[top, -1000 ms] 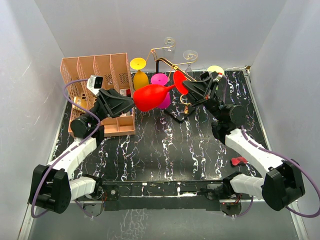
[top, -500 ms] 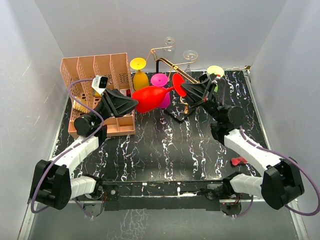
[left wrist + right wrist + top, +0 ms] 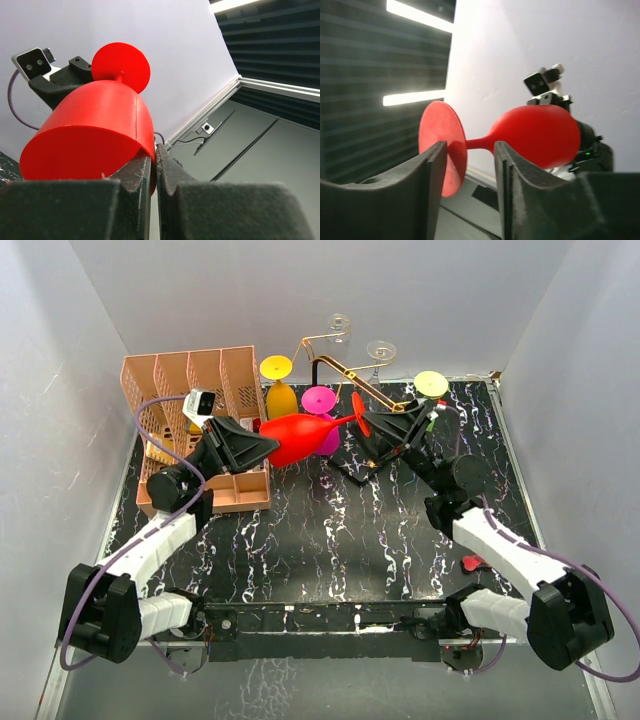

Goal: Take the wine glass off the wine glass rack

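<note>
Red wine glass (image 3: 300, 437): lies on its side in the air, in the upper centre of the top view. The bowl points to the left of the frame, the stem and the foot to the right.
Left hand (image 3: 262, 445): clenched on the red wine glass. In the left wrist view the two fingers (image 3: 135, 175) pinch the wall of the bowl at its rim.
Right hand (image 3: 372, 423): released. In the right wrist view its fingers (image 3: 437, 165) stand on both sides of the stem with space between them. The round foot is beside one finger.
Wine glass rack (image 3: 343, 369): stands at the upper centre of the worktop (image 3: 330, 530), behind the right hand. The foot of the red glass is just beside a gold arm; I cannot tell if they touch.
Clear glasses (image 3: 380, 350): two, at the top of the rack.
Yellow glass (image 3: 280, 395) and magenta glass (image 3: 320, 400): behind the red bowl.
Peach organiser (image 3: 190, 390): upper left of the frame, beside the left hand.
</note>
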Controlling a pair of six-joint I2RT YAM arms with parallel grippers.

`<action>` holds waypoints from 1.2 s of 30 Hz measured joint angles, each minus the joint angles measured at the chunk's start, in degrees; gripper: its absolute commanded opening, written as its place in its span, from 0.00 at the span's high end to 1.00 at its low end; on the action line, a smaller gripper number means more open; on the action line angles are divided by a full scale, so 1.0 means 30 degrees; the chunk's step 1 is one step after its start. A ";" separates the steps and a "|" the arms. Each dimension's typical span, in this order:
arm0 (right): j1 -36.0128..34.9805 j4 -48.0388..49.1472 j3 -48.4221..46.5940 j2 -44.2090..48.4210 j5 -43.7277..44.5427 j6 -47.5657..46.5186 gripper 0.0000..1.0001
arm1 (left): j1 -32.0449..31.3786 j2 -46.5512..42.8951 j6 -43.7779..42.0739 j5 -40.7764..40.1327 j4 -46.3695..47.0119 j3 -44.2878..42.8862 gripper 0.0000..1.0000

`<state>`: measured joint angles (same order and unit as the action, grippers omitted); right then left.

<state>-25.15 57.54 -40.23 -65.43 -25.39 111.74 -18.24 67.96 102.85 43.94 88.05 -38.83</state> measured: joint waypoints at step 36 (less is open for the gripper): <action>0.0517 -2.1879 -0.3883 0.9063 1.5715 -2.6104 0.10 | -0.0102 -0.5574 -2.0633 -0.7912 -4.5295 -0.7315 1.00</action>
<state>-23.59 -8.10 -51.88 -38.24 21.76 33.43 -18.55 51.24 40.95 20.21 -47.83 -60.77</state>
